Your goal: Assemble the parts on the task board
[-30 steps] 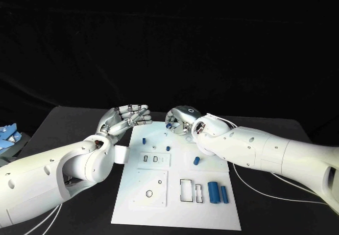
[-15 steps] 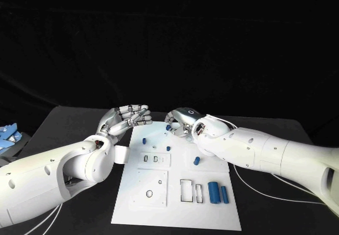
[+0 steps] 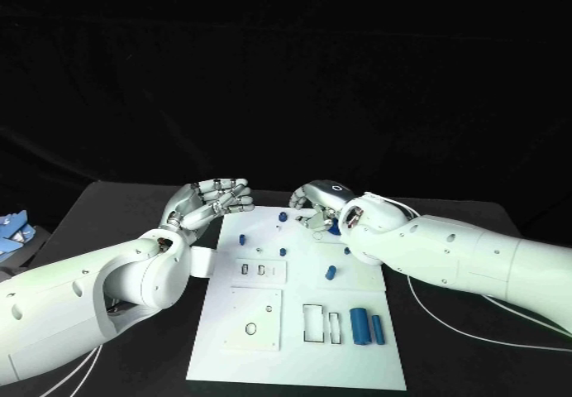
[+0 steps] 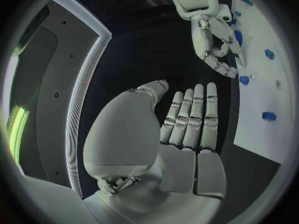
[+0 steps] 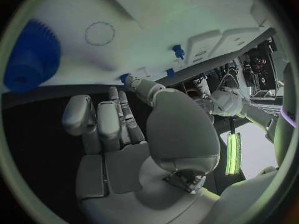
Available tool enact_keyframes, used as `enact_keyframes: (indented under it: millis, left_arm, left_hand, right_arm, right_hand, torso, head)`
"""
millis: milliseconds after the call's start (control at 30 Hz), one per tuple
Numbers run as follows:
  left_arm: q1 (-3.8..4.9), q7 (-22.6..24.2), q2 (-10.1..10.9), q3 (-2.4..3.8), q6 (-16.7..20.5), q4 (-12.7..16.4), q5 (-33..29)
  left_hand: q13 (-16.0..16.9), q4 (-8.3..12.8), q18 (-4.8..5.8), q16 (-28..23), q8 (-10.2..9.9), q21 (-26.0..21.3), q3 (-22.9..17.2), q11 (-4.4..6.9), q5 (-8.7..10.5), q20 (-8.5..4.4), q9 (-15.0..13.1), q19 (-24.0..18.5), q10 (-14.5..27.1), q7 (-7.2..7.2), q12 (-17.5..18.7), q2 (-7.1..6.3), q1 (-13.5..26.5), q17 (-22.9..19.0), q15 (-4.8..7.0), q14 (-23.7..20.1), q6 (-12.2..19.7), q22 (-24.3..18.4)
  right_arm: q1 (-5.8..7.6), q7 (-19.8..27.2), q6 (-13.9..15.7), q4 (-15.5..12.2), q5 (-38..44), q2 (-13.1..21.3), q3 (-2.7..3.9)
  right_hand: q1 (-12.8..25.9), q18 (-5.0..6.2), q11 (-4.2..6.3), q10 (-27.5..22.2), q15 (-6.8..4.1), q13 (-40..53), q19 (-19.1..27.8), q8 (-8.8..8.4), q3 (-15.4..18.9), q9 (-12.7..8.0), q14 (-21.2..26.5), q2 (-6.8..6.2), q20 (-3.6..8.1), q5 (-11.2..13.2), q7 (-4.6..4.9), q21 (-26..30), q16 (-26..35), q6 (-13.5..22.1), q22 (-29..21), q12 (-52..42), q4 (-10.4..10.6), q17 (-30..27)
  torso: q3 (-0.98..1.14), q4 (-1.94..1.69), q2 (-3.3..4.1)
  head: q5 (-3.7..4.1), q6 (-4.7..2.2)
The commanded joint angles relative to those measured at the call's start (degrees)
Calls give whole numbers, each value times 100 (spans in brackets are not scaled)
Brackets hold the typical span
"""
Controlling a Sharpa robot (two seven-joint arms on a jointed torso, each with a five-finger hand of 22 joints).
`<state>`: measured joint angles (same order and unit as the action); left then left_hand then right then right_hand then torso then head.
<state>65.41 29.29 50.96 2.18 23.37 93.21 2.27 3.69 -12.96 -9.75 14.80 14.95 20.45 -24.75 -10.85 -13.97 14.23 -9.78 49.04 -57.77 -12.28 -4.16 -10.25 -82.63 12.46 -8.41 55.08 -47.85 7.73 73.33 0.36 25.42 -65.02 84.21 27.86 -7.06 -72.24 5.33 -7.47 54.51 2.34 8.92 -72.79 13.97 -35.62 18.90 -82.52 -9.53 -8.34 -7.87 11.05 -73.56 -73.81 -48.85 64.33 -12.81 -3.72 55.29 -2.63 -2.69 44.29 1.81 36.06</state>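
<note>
While the left hand [image 3: 212, 201] waits off the board's far left corner, fingers straight and together, holding nothing, the right hand [image 3: 320, 207] hovers over the white board [image 3: 298, 347], fingers loosely curled and empty, a blue gear [image 5: 30, 57] just beyond its fingertips, probably just set down.

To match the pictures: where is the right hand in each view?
Head view: right hand at the board's far end.
Left wrist view: right hand beyond the left hand, beside the board.
Right wrist view: right hand in the middle, before the board.
Shared landmark: the white board.
</note>
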Motion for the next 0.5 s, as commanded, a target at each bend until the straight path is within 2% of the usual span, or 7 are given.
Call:
enact_keyframes:
  millis: [33,100,200,233,367,433,500]
  left_arm:
    - [8,13,13,6,-114,-1,-13]
    - [8,7,24,5,-139,-8,-15]
    - [8,-2,38,5,-206,-23,-17]
    - [8,-5,43,5,-226,-29,-17]
    - [8,-22,60,4,-275,-45,-18]
    - [8,-37,63,4,-307,-51,-18]
    - [7,-65,63,4,-351,-65,-18]
  left_hand:
    - [4,-3,-54,-29,-38,-26,-26,-13,29,7,7,-42,-33,-189,34,0,73,5,-3,-37,-34,-10]
    - [4,-3,-54,-29,-38,-26,-26,-13,29,7,7,-42,-33,-189,34,0,73,5,-3,-37,-34,-10]
    - [4,-2,-55,-30,-39,-27,-27,-13,29,9,7,-43,-34,-186,35,0,74,6,-3,-37,-35,-11]
    - [4,-2,-55,-30,-39,-27,-28,-13,29,9,7,-43,-34,-186,35,0,74,6,-3,-37,-35,-11]
    - [4,0,-56,-31,-39,-28,-29,-12,30,9,8,-43,-34,-184,35,0,74,7,-3,-37,-35,-12]
    - [4,0,-56,-31,-39,-28,-29,-12,30,9,8,-43,-34,-184,35,0,74,7,-3,-37,-35,-12]
    - [4,2,-57,-32,-40,-28,-31,-12,30,10,8,-44,-33,-183,36,0,74,7,-3,-37,-34,-13]
  right_arm:
    - [97,-125,99,-334,-246,328,32]
    - [176,-206,9,-628,-441,666,62]
    - [269,-334,-181,-963,-696,1111,108]
    - [300,-379,-274,-1047,-784,1246,119]
    - [366,-502,-639,-1208,-1053,1583,142]
    - [368,-516,-764,-1235,-1157,1683,148]
    - [349,-514,-862,-1222,-1240,1748,152]
  right_hand:
    - [52,21,21,148,-4,-6,-119,17,49,17,-69,-49,2,-65,-1,-83,-60,-66,129,-83,42,74]
    - [142,-8,45,330,-22,3,-219,-14,117,24,-94,-113,17,-207,-2,-167,-116,-60,264,-175,109,142]
    - [230,-74,83,714,-50,77,-430,-87,245,22,-162,-220,39,-310,21,-361,-265,11,566,-360,179,386]
    - [261,-94,125,869,-78,132,-502,-51,321,51,-191,-262,60,-315,-15,-429,-329,-32,670,-450,208,483]
    - [289,-135,251,1266,-187,475,-628,16,616,137,-226,-355,163,-320,-114,-549,-447,78,865,-853,298,636]
    - [251,-136,297,1278,-228,815,-629,100,791,215,-222,-333,207,-215,-157,-544,-464,137,880,-1192,375,636]
    - [180,-142,322,1230,-253,1174,-648,139,899,260,-231,-314,230,-192,-181,-555,-493,183,917,-1562,420,674]
  torso:
    - [16,59,-32]
    - [22,79,-45]
    - [36,112,-67]
    - [41,123,-75]
    - [62,171,-99]
    - [75,190,-98]
    - [105,207,-99]
  head:
    - [9,-26]
    - [24,-42]
    - [7,-55]
    - [2,-60]
    - [-13,-63]
    - [-2,-56]
    - [-27,-45]
